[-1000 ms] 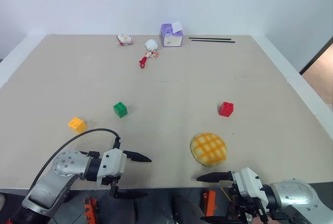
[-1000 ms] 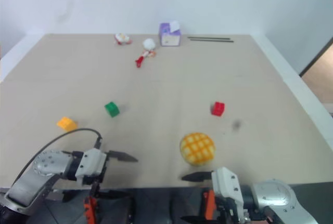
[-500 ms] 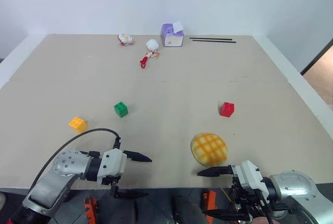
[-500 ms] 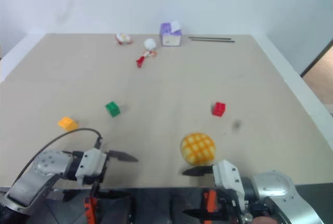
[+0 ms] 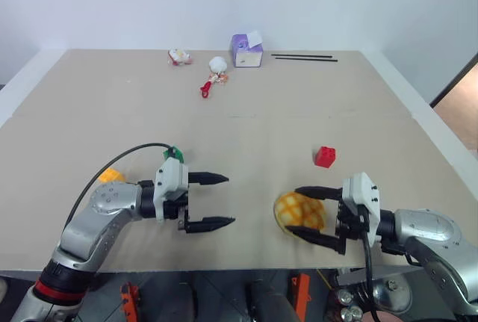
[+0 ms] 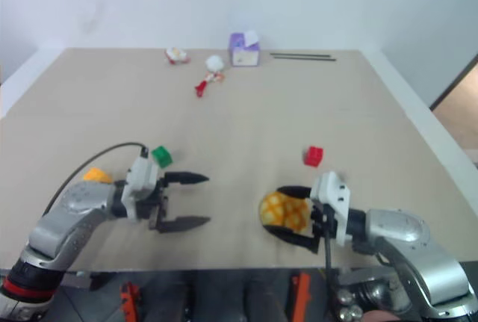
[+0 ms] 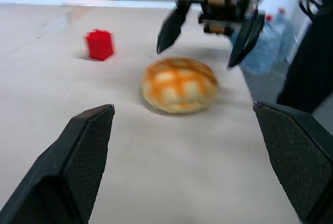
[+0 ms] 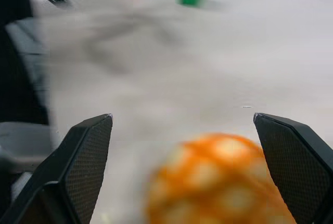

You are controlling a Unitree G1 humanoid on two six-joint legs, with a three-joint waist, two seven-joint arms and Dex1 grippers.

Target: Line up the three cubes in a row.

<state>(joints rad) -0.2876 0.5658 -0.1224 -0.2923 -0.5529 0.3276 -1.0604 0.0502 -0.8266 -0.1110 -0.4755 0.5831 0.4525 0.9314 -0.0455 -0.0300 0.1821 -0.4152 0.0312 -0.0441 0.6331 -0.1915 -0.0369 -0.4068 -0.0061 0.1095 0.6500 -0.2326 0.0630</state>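
over the near part of the desk [image 5: 246,124] the two tools face each other, both with fingers spread wide. the left tool [image 5: 210,201] hangs above bare desk surface and points toward the right side, with one finger over the other. the right tool [image 5: 310,214] points back toward the left and a little down, and its open fingers stand around the round yellow checkered bun [image 5: 299,212], one above it and one at its near side; if they touch it i cannot tell. this bun is not one of the cubes. going outward, the red cube [image 5: 325,157] sits a little farther on the desk than the bun, on the right side. the green cube [image 6: 160,156] is on the left side, just behind the left tool's wrist, and the yellow-orange cube [image 6: 97,175] lies near it toward the left edge, partly hidden by the left arm. at the far edge i see a purple-and-white box [image 5: 246,51], some small toys [image 5: 212,72] and two thin black sticks [image 5: 305,57]. about the task, i judge that almost nothing is done: the three cubes are well apart and make no row, no cube is held, and all the moving is left.
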